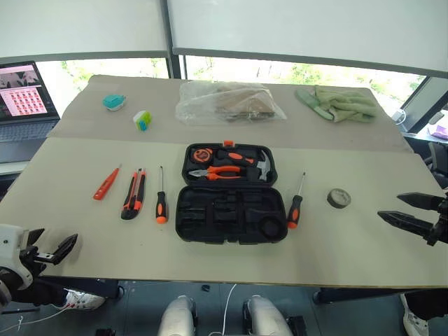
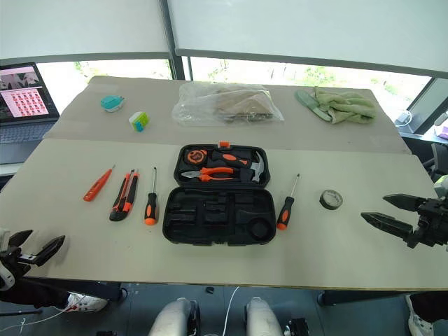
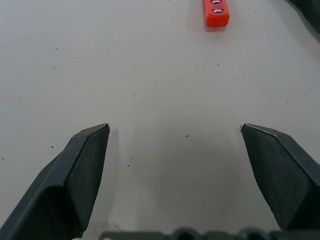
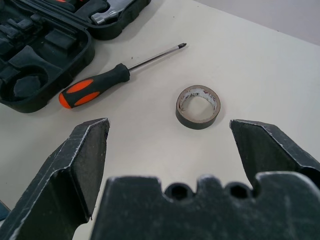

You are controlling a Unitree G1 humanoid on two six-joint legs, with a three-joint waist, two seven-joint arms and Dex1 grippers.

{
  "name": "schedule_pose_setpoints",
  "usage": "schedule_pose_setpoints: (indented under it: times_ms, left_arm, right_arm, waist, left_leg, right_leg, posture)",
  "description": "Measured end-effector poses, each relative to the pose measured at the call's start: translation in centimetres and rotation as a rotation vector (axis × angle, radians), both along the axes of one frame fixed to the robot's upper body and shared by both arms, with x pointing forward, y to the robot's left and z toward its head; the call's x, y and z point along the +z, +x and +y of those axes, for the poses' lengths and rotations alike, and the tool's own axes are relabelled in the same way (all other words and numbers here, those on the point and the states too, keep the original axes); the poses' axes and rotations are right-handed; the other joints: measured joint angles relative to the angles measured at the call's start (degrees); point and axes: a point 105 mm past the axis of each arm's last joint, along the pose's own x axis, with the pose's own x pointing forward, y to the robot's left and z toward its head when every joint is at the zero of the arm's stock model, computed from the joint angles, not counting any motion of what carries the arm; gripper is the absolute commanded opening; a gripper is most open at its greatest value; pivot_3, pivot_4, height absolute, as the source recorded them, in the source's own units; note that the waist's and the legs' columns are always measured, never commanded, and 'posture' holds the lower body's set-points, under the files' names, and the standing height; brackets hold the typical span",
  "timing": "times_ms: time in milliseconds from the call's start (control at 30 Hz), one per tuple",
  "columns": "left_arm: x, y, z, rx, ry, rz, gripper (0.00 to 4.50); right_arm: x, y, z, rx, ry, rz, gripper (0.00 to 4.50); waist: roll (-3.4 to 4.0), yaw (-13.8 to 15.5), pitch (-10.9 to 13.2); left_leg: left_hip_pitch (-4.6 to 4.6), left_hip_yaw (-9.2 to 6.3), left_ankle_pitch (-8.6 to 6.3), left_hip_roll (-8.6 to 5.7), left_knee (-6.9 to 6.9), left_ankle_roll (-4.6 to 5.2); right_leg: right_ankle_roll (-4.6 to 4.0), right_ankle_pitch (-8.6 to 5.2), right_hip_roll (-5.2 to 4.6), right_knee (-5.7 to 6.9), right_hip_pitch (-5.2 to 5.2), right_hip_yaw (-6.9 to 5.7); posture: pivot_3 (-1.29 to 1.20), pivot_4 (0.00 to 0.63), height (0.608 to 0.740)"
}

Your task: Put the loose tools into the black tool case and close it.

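We find the case [image 1: 231,196] lying open mid-bench with five tools [image 1: 133,193] laid out flanking it (presumably staged for easy pickup), the tape roll [image 4: 198,106] nearest the right hand [image 4: 170,131], both it and the left hand [image 3: 175,129] spread empty.

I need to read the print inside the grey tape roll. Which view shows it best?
The right wrist view: the tape roll lies close ahead of the open right gripper, its inner lining showing. Both eye views show it as a small ring right of the tool case.
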Motion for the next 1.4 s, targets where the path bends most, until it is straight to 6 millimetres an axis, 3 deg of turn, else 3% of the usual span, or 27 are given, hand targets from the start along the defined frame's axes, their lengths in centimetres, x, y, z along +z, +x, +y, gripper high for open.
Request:
schedule_pose_setpoints:
  times_ms: [300, 433, 567, 633, 700, 767, 833, 933, 1133, 1400]
  left_arm:
    - [0.8, 0.5, -0.9, 0.005, 0.007, 0.012, 4.50]
    - [2.5, 2.1, -2.3, -0.003, -0.027, -0.022, 4.50]
    - [6.3, 5.2, -5.6, -0.054, -0.096, -0.085, 4.50]
    - [8.7, 6.7, -7.7, -0.094, -0.107, -0.119, 4.50]
    - [9.7, 8.2, -9.3, -0.086, -0.131, -0.091, 4.50]
    - [9.8, 9.8, -11.2, -0.064, -0.192, -0.035, 4.50]
    - [9.5, 10.8, -14.7, -0.102, -0.237, 0.046, 4.50]
    - [8.7, 10.7, -17.3, -0.143, -0.229, 0.147, 4.50]
    - [4.6, 9.6, -18.0, -0.084, -0.168, 0.308, 4.50]
    - [4.0, 9.3, -19.7, -0.127, -0.210, 0.331, 4.50]
  right_arm:
    - [-0.8, -0.2, -0.6, -0.016, -0.011, 0.004, 4.47]
    - [-0.5, 0.0, -0.6, -0.018, -0.030, -0.021, 4.47]
    - [1.6, 0.7, 1.4, 0.024, -0.010, -0.101, 4.47]
    - [3.0, 0.9, 3.3, 0.078, -0.012, -0.149, 4.47]
    - [3.8, 0.7, 5.3, 0.136, -0.012, -0.170, 4.47]
    - [4.3, 0.6, 7.4, 0.193, -0.008, -0.199, 4.47]
    - [4.8, 0.1, 10.5, 0.300, -0.025, -0.230, 4.47]
    - [5.3, -0.4, 12.8, 0.375, -0.043, -0.263, 4.47]
    - [5.2, -1.3, 16.1, 0.488, -0.019, -0.279, 4.47]
    - [4.2, -1.9, 16.5, 0.494, 0.018, -0.251, 4.47]
  waist:
    - [0.00, 0.03, 0.00]
    - [0.00, 0.11, 0.00]
    - [0.01, 0.25, 0.01]
    - [0.01, 0.14, 0.01]
    - [0.01, 0.02, 0.01]
    - [-0.03, 0.06, 0.04]
    - [-0.08, 0.06, 0.06]
    - [-0.23, -0.34, 0.14]
    - [-0.26, -0.10, 0.17]
    - [-0.37, 0.79, 0.22]
  left_leg:
    - [0.00, -0.01, 0.00, -0.01, 0.00, 0.00]
    - [0.00, -0.02, 0.01, -0.01, 0.00, 0.00]
    - [-0.01, -0.06, 0.02, -0.03, 0.02, -0.01]
    - [0.00, -0.11, 0.03, -0.04, 0.02, -0.01]
    - [-0.01, -0.19, 0.03, -0.08, 0.01, -0.01]
    - [-0.04, -0.30, 0.03, -0.15, 0.05, 0.00]
    - [-0.07, -0.49, 0.04, -0.22, 0.09, -0.01]
    - [-0.10, -0.62, 0.02, -0.23, 0.08, -0.03]
    - [-0.07, -0.71, 0.02, -0.24, 0.07, -0.04]
    - [-0.11, -0.71, 0.02, -0.31, 0.20, -0.02]
  right_leg:
    - [0.01, 0.00, 0.01, 0.00, 0.01, 0.00]
    - [0.09, 0.05, 0.01, 0.03, 0.02, 0.00]
    - [0.39, 0.22, 0.03, 0.12, 0.04, 0.00]
    - [0.42, 0.22, 0.06, 0.12, 0.07, 0.00]
    - [0.47, 0.20, 0.08, 0.13, 0.08, 0.00]
    - [0.52, 0.18, 0.08, 0.19, 0.11, -0.01]
    - [0.59, 0.18, 0.06, 0.20, 0.15, -0.01]
    - [0.61, 0.17, 0.06, 0.19, 0.10, 0.00]
    - [0.60, 0.17, 0.06, 0.25, 0.10, 0.04]
    - [0.60, 0.17, 0.01, 0.26, 0.14, 0.02]
  posture:
    - [0.00, 0.150, 0.740]
    - [0.00, 0.150, 0.740]
    - [0.00, 0.150, 0.740]
    - [0.00, 0.150, 0.740]
    - [0.00, 0.150, 0.740]
    - [0.00, 0.150, 0.740]
    - [0.00, 0.150, 0.740]
    - [0.00, 0.150, 0.740]
    - [0.00, 0.150, 0.740]
    - [0.00, 0.150, 0.740]
